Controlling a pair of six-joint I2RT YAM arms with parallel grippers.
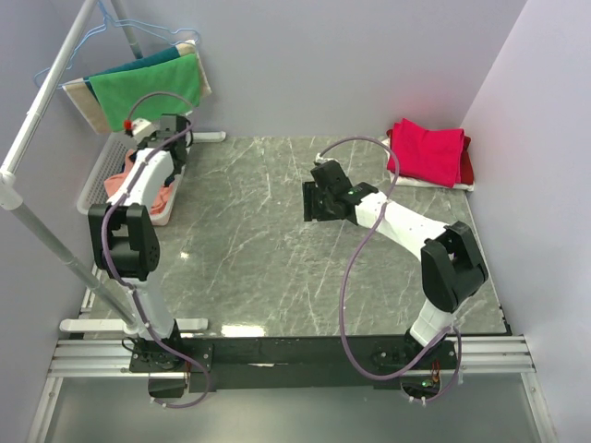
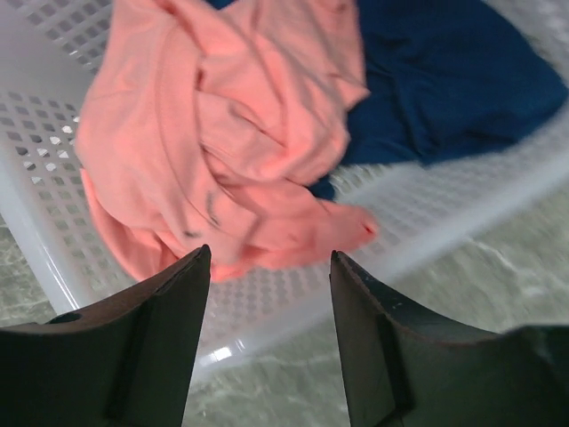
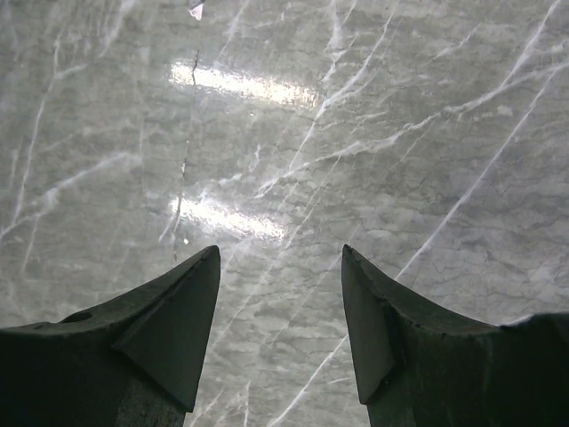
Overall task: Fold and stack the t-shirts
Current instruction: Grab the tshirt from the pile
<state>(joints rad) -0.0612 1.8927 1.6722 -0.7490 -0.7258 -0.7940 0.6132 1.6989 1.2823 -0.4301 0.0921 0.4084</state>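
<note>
Salmon-orange t-shirt (image 2: 222, 133) lies crumpled in the white basket (image 2: 427, 227), directly ahead of and below the left gripper (image 2: 269, 267), whose jaws stand apart and empty. Right gripper (image 3: 280, 267) (likewise spread, holding nothing) hangs over the marble table (image 3: 400, 133), well apart; the left one is nearer.

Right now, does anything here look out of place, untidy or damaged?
Only in the white basket: the salmon t-shirt and the navy t-shirt lie crumpled, not folded. The folded red stack at the far right looks tidy. I see nothing spilled or damaged.
</note>
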